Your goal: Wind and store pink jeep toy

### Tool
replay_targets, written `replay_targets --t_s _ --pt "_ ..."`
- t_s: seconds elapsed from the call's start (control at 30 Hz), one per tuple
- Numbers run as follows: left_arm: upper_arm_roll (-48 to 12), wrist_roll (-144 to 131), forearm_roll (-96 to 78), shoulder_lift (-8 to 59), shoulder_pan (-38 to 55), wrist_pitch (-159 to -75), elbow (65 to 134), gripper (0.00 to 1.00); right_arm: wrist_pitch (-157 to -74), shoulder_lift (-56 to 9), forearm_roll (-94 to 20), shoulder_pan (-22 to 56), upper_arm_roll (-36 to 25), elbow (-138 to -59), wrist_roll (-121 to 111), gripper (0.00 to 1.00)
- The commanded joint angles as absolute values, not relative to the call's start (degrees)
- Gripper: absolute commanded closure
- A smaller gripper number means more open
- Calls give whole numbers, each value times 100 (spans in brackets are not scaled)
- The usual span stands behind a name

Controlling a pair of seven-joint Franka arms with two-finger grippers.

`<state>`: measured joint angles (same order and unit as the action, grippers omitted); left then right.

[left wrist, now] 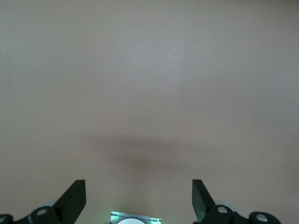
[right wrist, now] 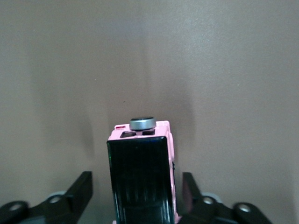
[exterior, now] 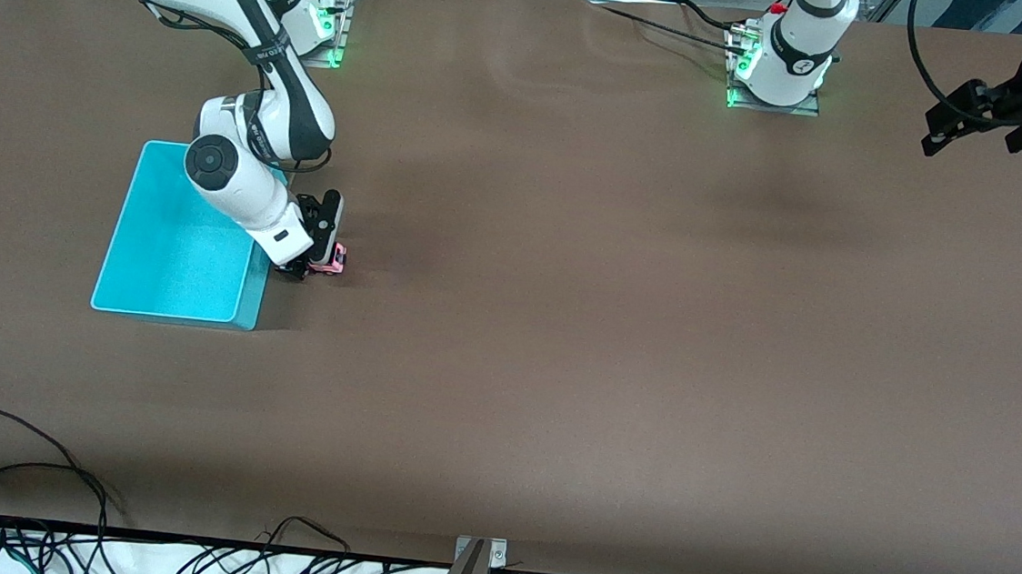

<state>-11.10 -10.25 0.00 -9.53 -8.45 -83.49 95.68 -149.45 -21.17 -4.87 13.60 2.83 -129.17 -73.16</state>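
The pink jeep toy (exterior: 331,261) stands on the brown table beside the turquoise bin (exterior: 169,251), on the bin's side toward the left arm's end. My right gripper (exterior: 316,256) is down at the table around the jeep. In the right wrist view the jeep's black roof (right wrist: 140,182) and silver spare wheel lie between the open fingers (right wrist: 83,189), with a gap on each side. My left gripper (exterior: 974,139) is open and empty, up in the air over the left arm's end of the table; the left wrist view (left wrist: 138,196) shows only bare table below it.
The turquoise bin holds nothing that I can see. Cables (exterior: 47,506) lie along the table edge nearest the front camera. A metal bracket (exterior: 475,567) sits at the middle of that edge.
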Motion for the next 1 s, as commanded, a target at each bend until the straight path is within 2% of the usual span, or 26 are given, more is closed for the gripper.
replay_targets --t_s 0.0,0.1,0.13,0.33,0.47,0.57,0.77,0.97 --pt "-1599 -1099 -35 -466 -1389 -8200 9185 0 -15047 -1960 -563 1362 325 -13061 -7576 77" --pt "-1512 -1064 -70 -448 -1380 -8209 9123 0 -15029 -1951 -562 1432 325 -13052 -7567 98" --pt "-1451 -1063 -88 -448 -1362 -8200 9123 0 -15021 -1934 -562 1450 325 -13043 -7541 100" --pt "-573 -888 -132 -457 -678 -8209 9132 0 -14942 -1793 -571 1556 387 -12885 -7479 100" --pt "-431 -826 -123 -448 -536 -8209 9141 0 -14477 -1775 -571 1564 387 -12517 -7479 100" --pt "-326 -817 -114 -448 -396 -8209 9141 0 -14038 -1714 -571 1564 387 -12139 -7471 100" --pt "298 -817 -114 -457 307 -8200 9158 0 -12895 -1696 -571 1556 325 -11234 -7479 100" --pt "316 -800 -132 -404 352 -8147 9088 0 -11578 -1687 -519 1529 27 -10329 -7514 100"
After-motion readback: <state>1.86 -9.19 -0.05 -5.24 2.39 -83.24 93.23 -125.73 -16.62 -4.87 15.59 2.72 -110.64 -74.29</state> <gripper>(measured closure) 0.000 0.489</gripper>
